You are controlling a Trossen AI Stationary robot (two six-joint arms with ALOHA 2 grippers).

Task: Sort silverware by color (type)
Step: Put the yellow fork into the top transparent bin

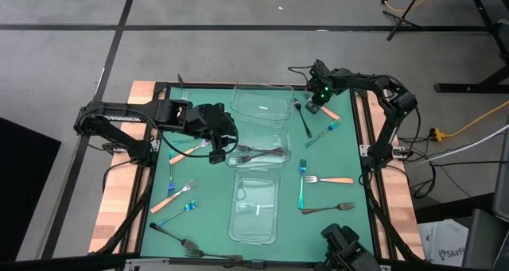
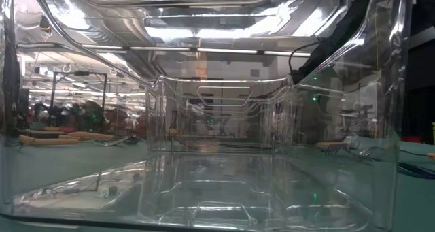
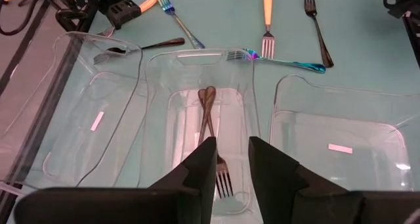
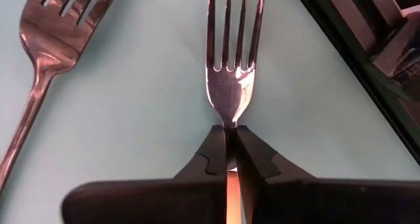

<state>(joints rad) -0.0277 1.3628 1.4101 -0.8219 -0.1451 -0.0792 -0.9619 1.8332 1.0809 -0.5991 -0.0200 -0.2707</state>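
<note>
My right gripper is at the far right corner of the green mat, shut on the neck of an orange-handled fork that lies on the mat; its silver tines point away from the fingers. A dark fork lies beside it. My left gripper hangs open over the middle clear container, which holds two dark forks. Nothing is between its fingers. More forks lie loose on the mat: orange-handled, blue-teal and dark.
Three clear containers stand in a row down the mat's middle: a far one, the middle one, and a near one. Loose forks lie on both sides of them. The low view looks through the container walls.
</note>
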